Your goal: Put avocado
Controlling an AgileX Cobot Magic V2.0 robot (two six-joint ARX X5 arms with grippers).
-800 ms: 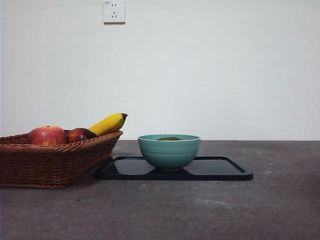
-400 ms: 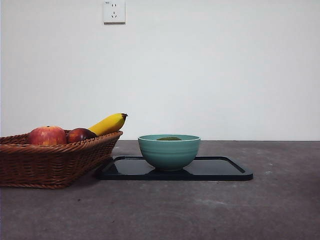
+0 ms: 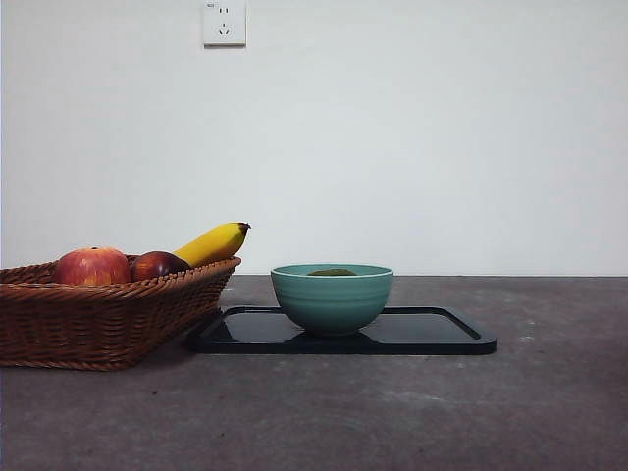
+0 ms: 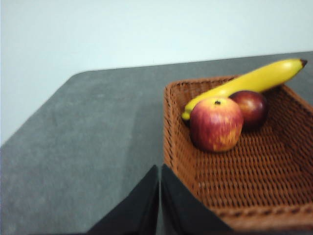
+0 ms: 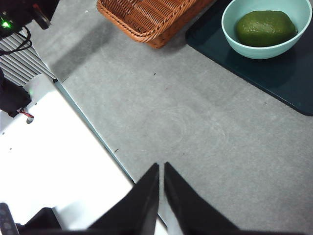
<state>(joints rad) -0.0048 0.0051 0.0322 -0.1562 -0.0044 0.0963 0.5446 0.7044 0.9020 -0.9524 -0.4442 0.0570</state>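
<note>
The dark-green avocado [image 5: 264,28] lies in the teal bowl [image 5: 231,33]; in the front view only its top [image 3: 333,272] shows above the bowl's rim [image 3: 332,297]. The bowl stands on a black tray [image 3: 432,332]. My right gripper [image 5: 161,172] is shut and empty, high above the bare table, well away from the bowl. My left gripper [image 4: 160,177] is shut and empty beside the wicker basket's [image 4: 254,196] corner. Neither arm shows in the front view.
The wicker basket [image 3: 98,314] stands left of the tray and holds a red-yellow apple [image 3: 91,266], a dark red plum-like fruit [image 3: 157,264] and a banana [image 3: 213,242]. A white platform [image 5: 54,161] borders the table's edge in the right wrist view.
</note>
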